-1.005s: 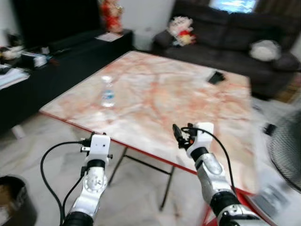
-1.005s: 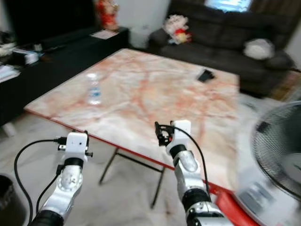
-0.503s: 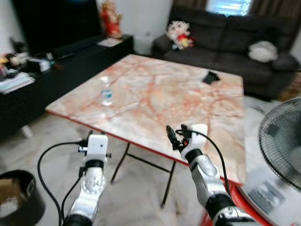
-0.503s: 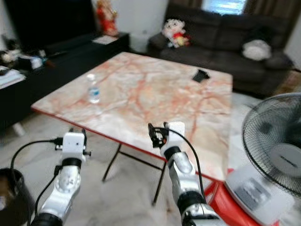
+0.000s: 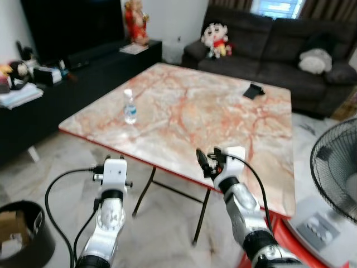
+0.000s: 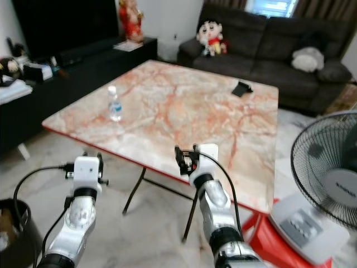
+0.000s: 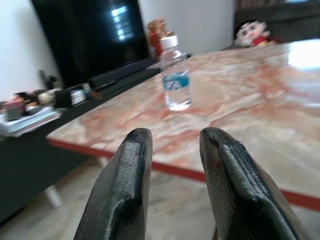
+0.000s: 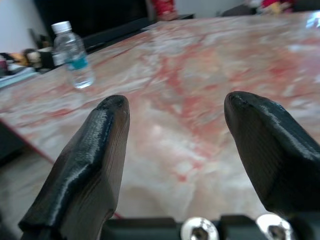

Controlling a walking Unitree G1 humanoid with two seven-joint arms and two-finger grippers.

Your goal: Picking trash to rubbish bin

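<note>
Marble-look table (image 5: 184, 120) w/ red edge is carrying a water bottle (image 5: 129, 107) upright near left side, black object (image 5: 255, 90) lying far corner.

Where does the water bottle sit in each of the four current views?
Left eye: water bottle upright near the marble table's left edge.
Right eye: same spot.
Left wrist: beyond the fingertips.
Right wrist: far across the tabletop.
Shared landmark: the red-veined marble tabletop.

silver arms | white wrist blocks | black cables | black claw fingers (image 7: 125, 190)
</note>
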